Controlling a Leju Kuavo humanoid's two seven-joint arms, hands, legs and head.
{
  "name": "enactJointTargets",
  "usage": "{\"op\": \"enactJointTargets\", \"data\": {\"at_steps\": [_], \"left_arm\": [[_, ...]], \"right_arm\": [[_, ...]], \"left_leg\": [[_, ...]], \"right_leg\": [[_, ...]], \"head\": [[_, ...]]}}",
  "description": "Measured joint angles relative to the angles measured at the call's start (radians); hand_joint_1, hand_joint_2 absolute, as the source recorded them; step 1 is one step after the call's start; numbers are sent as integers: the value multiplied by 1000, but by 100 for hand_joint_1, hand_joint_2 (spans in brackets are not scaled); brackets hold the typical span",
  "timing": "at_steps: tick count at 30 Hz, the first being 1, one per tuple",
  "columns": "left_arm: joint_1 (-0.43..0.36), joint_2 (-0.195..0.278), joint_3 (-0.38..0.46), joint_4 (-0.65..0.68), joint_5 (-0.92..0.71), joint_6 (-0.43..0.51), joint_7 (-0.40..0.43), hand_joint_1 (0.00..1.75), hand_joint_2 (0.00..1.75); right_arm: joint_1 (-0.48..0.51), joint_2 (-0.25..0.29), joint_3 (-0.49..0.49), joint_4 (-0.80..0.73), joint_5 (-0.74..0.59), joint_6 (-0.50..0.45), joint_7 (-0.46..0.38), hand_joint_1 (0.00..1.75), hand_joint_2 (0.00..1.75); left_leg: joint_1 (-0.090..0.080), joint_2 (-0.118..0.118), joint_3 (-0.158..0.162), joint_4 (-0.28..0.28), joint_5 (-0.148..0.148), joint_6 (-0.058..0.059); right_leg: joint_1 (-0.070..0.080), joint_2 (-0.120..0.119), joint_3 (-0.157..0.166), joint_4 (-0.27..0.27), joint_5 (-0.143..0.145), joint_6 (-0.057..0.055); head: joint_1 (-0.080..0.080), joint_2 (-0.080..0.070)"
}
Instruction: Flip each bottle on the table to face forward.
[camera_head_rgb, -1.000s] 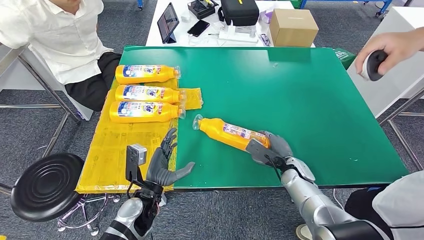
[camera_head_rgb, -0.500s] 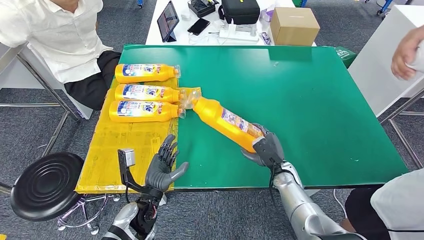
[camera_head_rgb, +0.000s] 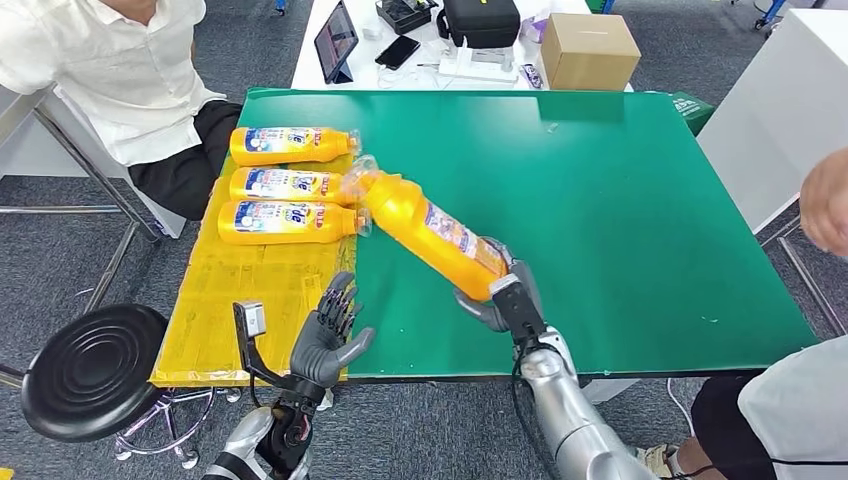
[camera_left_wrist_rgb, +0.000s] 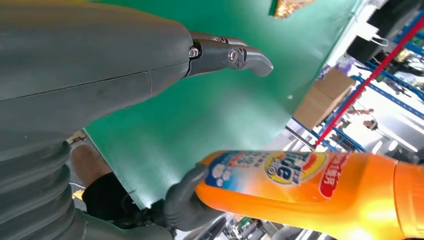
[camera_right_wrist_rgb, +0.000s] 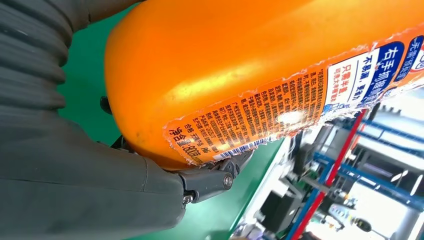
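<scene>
The held bottle (camera_head_rgb: 430, 235) is glossy orange plastic w/ bright highlights on its smooth body; its paper label (camera_right_wrist_rgb: 280, 110) has a torn, rough edge. Three bottles (camera_head_rgb: 285, 185) lying at the left have the same shiny plastic and clear caps. Table mat (camera_head_rgb: 620, 210) looks matt green, smooth, approx. like rubber or felt. Under the three bottles lies a yellow sheet (camera_head_rgb: 250, 300), crinkled, prob. thin plastic film. Right hand (camera_head_rgb: 500, 295) is matt grey plastic, w/ ribbed rubber-like cover at the wrist; the forearm is brushed silver metal. Left hand (camera_head_rgb: 325, 335) has the same matt grey finish. Box (camera_head_rgb: 585, 50) is plain brown cardboard.
</scene>
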Motion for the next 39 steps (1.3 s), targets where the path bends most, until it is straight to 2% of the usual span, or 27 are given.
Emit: {"op": "enactJointTargets", "data": {"at_steps": [11,23,29,33,39], "left_arm": [[-8,-6,4,-39,-1,-41,-39,0,175],[-8,-21,19,-64,47,-60,-45,0,175],[-7,-35,36,-89,119,-108,-40,0,175],[1,-42,52,-97,171,-177,-56,0,175],[19,-43,76,-105,199,-247,-71,0,175]], "right_arm": [[60,51,149,-22,2,3,0,175,175],[74,65,248,-19,-20,2,0,175,175],[83,76,342,-14,-50,0,0,175,175],[77,80,401,-13,-76,25,0,175,175],[62,81,449,-8,-108,58,-1,175,175]], "left_leg": [[0,0,0,0,0,0],[0,0,-1,0,0,0],[0,0,-1,0,0,0],[0,1,-1,0,0,0],[0,1,-1,0,0,0]], "right_leg": [[0,0,-1,0,0,0],[0,0,-1,0,0,0],[0,0,-1,0,0,0],[0,0,-2,0,0,0],[0,0,-2,0,0,0]], "head": [[0,0],[0,0],[0,0],[0,0],[0,0]]}}
